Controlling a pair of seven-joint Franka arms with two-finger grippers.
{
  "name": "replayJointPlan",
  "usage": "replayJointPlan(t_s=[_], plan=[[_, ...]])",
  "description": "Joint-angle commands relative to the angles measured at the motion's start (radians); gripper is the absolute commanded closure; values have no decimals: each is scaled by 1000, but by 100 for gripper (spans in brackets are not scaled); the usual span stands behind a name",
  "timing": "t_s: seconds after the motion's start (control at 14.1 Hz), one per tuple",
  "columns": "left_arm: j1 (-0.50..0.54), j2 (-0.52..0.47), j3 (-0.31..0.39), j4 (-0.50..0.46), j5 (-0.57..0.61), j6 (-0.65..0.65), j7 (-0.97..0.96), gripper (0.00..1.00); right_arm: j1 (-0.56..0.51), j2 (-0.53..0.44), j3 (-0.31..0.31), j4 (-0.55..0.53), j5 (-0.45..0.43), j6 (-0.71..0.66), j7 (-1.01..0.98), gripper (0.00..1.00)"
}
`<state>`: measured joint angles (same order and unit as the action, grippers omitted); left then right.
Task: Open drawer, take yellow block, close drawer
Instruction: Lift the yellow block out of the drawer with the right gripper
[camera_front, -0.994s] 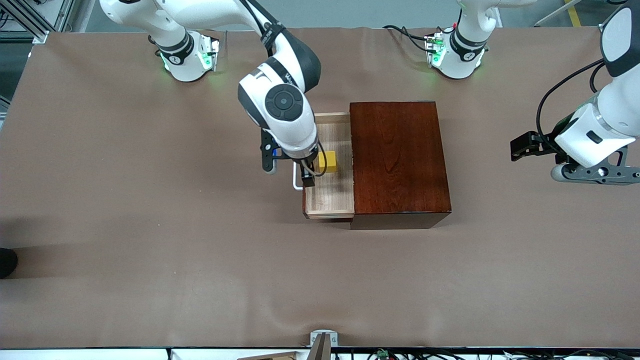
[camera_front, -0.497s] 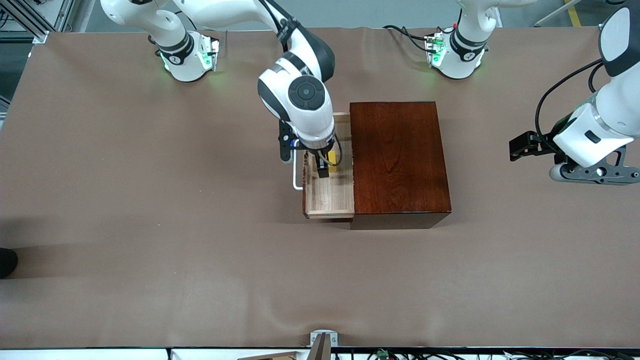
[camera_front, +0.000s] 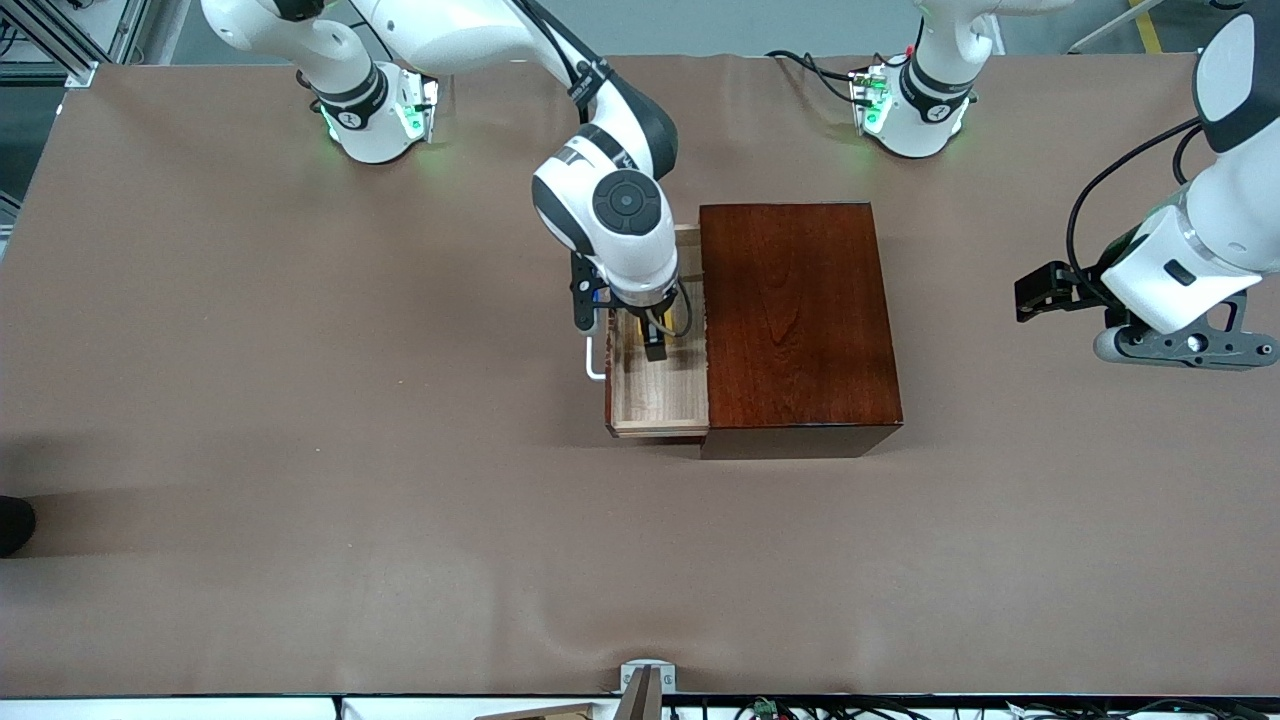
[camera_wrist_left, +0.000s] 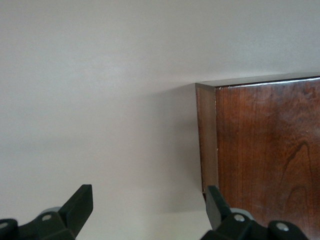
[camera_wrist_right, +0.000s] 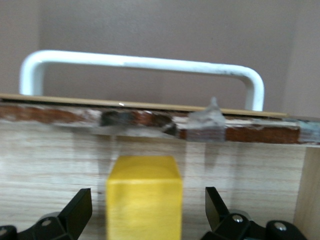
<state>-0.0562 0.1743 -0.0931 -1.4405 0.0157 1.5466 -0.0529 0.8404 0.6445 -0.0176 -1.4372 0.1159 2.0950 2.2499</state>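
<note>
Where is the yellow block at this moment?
The yellow block sits on the floor of the open drawer, between the open fingers of the right gripper, near the white handle.

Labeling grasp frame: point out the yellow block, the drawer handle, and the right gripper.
yellow block (camera_wrist_right: 144, 200): right wrist view, front face.
drawer handle (camera_wrist_right: 142, 62): right wrist view, middle of the white bar.
right gripper (camera_wrist_right: 145, 212): right wrist view, midway between the open fingertips, straddling the block.

Right pincer lowered, fingers spread; left pincer waits, spread
</note>
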Motion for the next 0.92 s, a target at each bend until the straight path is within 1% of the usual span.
replayJointPlan(t_s=[0.0, 0.07, 0.14, 0.35, 0.5, 0.64, 0.85], plan=[[-2, -25, 3, -21, -19, 10, 8, 0, 17, 10, -10, 0, 4, 26, 2, 36], [-2, -25, 3, -21, -20, 10, 8, 0, 16, 9, -10, 0, 4, 49, -1, 94], [-2, -25, 3, -21, -26, 10, 8, 0, 9, 6, -10, 1, 4, 60, -3, 100], [-2, -25, 3, -21, -31, 10, 8, 0, -6, -15, -13, 17, 4, 56, -41, 100], [-2, -25, 3, -21, -31, 10, 8, 0, -26, -80, -13, 17, 8, 45, -55, 100], [-2, -25, 3, -21, -31, 10, 8, 0, -32, -136, -15, 18, 8, -8, -75, 100], [-4, -27, 1, -21, -34, 10, 8, 0, -81, -218, -15, 18, 11, -105, -197, 100]])
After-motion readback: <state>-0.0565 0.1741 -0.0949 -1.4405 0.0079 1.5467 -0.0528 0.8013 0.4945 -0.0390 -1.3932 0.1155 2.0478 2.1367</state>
